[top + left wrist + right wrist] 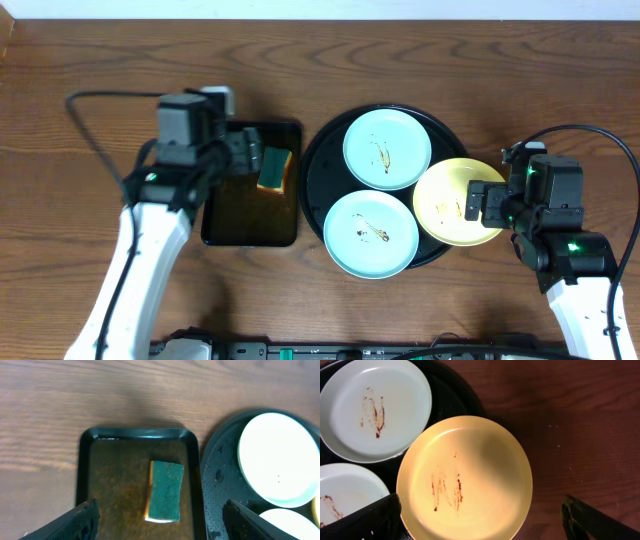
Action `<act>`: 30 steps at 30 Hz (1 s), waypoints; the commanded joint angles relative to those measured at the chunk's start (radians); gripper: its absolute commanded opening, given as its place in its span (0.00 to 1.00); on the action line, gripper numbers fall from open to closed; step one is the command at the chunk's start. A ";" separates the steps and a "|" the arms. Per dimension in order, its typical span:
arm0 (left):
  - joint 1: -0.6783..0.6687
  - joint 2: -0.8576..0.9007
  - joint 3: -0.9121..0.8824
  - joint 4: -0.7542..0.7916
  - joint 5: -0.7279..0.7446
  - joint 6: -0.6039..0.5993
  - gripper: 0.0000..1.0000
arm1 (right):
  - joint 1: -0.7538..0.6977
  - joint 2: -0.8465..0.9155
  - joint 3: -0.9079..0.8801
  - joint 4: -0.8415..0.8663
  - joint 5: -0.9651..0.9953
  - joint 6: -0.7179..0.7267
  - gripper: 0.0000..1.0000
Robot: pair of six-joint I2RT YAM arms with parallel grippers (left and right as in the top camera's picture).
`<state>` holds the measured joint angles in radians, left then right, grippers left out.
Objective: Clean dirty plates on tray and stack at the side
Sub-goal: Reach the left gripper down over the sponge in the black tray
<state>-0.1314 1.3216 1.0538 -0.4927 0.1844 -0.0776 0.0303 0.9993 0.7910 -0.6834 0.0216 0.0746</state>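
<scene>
On the wooden table (pixel 60 250), the left gripper (pixel 248 152) hung over the far part of the smaller rectangular black tray (pixel 220 228). Its fingers were spread wide, holding nothing. In the left wrist view, the sponge (pixel 165 491) lay between the two fingertips, green face up, with the gripper (pixel 161 512) above it. The gripper was not touching the sponge. The sponge (pixel 274 168) sat toward the far right corner of that tray (pixel 115 470).

Just to the right stood the large round black tray (pixel 316 165), its floor flecked with droplets (pixel 216 476). Two mint-blue plates rested on it, one far (pixel 387 148) and one near (pixel 371 232). Each had a thin brown smear at its centre.

The yellow plate (pixel 448 205) lay at the right side of the round tray, overlapping the rim and reaching out over the wood. It was smeared brown as well (pixel 465 480).

The right gripper (pixel 480 200) was over the right part of the yellow plate. Its fingers were apart, one on either side of the plate in the right wrist view (pixel 482 515), and gripped nothing.
</scene>
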 commanded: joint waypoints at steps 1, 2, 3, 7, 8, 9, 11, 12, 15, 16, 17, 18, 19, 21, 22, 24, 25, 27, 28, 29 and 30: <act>-0.063 0.099 0.015 0.005 -0.082 0.037 0.79 | 0.014 -0.006 0.024 0.004 -0.003 0.029 0.99; -0.078 0.128 0.015 0.006 -0.085 0.037 0.79 | 0.014 -0.006 0.024 0.004 -0.003 0.029 0.99; -0.090 0.155 0.015 0.009 -0.090 0.037 0.79 | 0.014 -0.006 0.024 0.004 -0.003 0.029 0.99; -0.118 0.266 0.015 0.029 -0.100 0.040 0.79 | 0.014 -0.006 0.024 0.003 -0.003 0.029 0.99; -0.120 0.288 0.015 0.033 -0.100 0.040 0.77 | 0.014 -0.006 0.024 0.003 -0.003 0.029 0.99; -0.122 0.312 0.015 0.042 -0.100 0.040 0.76 | 0.014 -0.006 0.024 0.003 -0.003 0.029 0.99; -0.122 0.346 0.015 0.056 -0.099 0.040 0.75 | 0.014 -0.006 0.024 0.003 -0.003 0.029 0.99; -0.122 0.363 0.015 0.063 -0.099 0.040 0.75 | 0.014 -0.006 0.024 0.003 -0.003 0.029 0.99; -0.122 0.403 0.015 0.077 -0.100 0.040 0.75 | 0.014 -0.006 0.024 0.003 -0.003 0.029 0.99; -0.122 0.413 0.015 0.081 -0.100 0.040 0.75 | 0.014 -0.006 0.024 0.003 -0.003 0.029 0.99; -0.122 0.422 0.015 0.085 -0.099 0.039 0.74 | 0.014 -0.006 0.024 0.003 -0.003 0.029 0.99; -0.124 0.426 0.015 0.088 -0.098 0.039 0.73 | 0.014 -0.006 0.024 0.003 -0.003 0.029 0.99; -0.126 0.433 0.015 0.091 -0.098 0.039 0.72 | 0.014 -0.006 0.024 0.003 -0.003 0.029 0.99; -0.131 0.439 0.015 0.092 -0.099 0.039 0.71 | 0.014 -0.006 0.024 0.003 -0.003 0.029 0.99; -0.135 0.443 0.014 0.095 -0.099 0.040 0.70 | 0.014 -0.006 0.024 0.003 -0.003 0.029 0.99; -0.139 0.454 0.014 0.100 -0.099 0.040 0.69 | 0.014 -0.006 0.024 0.004 -0.003 0.029 0.99; -0.141 0.462 0.014 0.103 -0.099 0.039 0.68 | 0.014 -0.006 0.024 0.003 -0.003 0.029 0.99; -0.145 0.473 0.014 0.107 -0.099 0.039 0.68 | 0.014 -0.006 0.024 0.003 -0.003 0.029 0.99; -0.145 0.478 0.014 0.107 -0.099 0.038 0.67 | 0.014 -0.006 0.024 0.003 -0.003 0.029 0.99; -0.147 0.478 0.014 0.107 -0.099 0.038 0.65 | 0.014 -0.006 0.024 0.003 -0.003 0.029 0.99; -0.147 0.478 0.014 0.108 -0.100 0.037 0.64 | 0.014 -0.006 0.024 0.003 -0.003 0.029 0.99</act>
<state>-0.2749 1.7824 1.0550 -0.3874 0.0975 -0.0479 0.0303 0.9993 0.7910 -0.6827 0.0216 0.0948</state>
